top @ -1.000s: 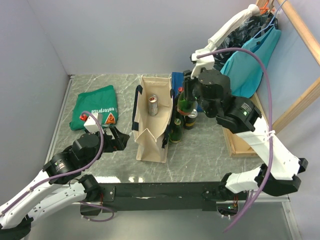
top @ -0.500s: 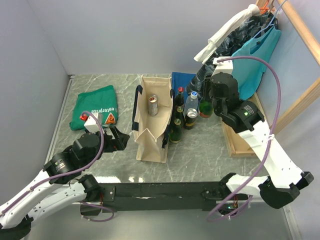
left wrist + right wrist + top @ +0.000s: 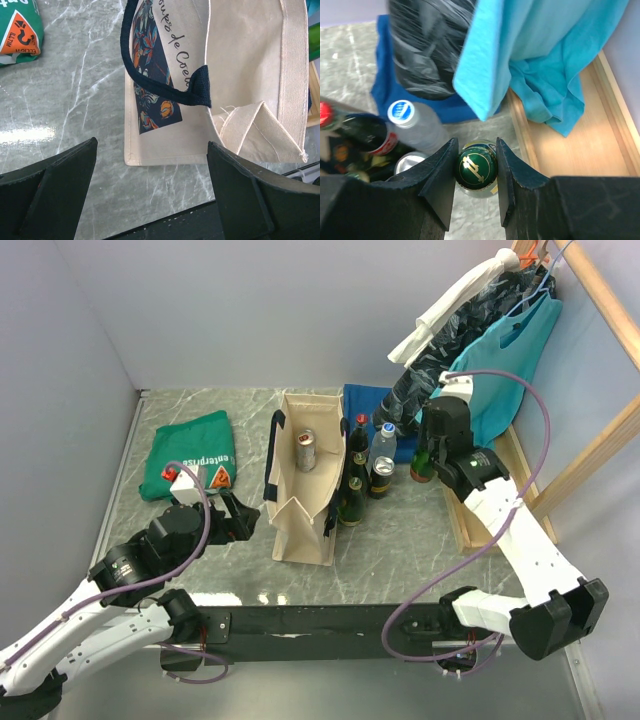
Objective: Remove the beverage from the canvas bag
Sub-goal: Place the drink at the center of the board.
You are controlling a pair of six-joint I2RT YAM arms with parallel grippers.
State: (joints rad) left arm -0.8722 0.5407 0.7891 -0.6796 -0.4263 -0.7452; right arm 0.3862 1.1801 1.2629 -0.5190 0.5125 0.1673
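The right gripper [image 3: 427,450] is clamped on the cap of an upright green glass bottle [image 3: 476,167], held just right of the drinks standing on the marble table [image 3: 400,550] and beside the wooden tray [image 3: 480,525]. One silver can [image 3: 305,450] stands upright inside the open canvas bag [image 3: 290,515], at its far end and reachable only from above. It lies left of the busy right gripper, with a red-capped dark bottle [image 3: 360,440], a clear water bottle [image 3: 384,445] and a second can [image 3: 381,477] crowded between them. The left gripper [image 3: 151,150], its jaws spread wide and empty, hovers high at the bag's near-left wall and is the nearer arm, though the navy handle [image 3: 150,82] and the tall canvas side stand in its way. A folded green T-shirt [image 3: 190,455] lies far left.
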